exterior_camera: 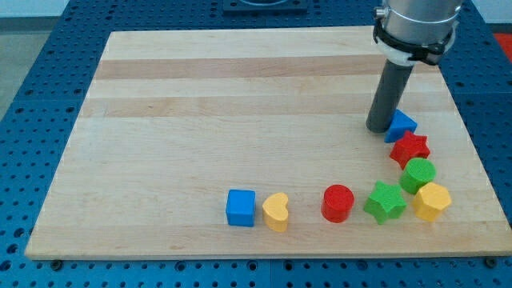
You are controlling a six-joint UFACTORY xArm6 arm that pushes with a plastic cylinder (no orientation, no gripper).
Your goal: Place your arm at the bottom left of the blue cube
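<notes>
The blue cube (241,208) sits near the view's bottom, left of centre, with a yellow heart (276,211) touching or almost touching its right side. My tip (378,128) is far off to the view's upper right of the cube, right beside the left side of a blue triangle (401,125).
A red cylinder (338,202), green star (385,202), yellow hexagon (431,201), green cylinder (418,174) and red star (410,149) curve from the view's bottom up to the blue triangle. The wooden board (200,104) lies on a blue perforated table.
</notes>
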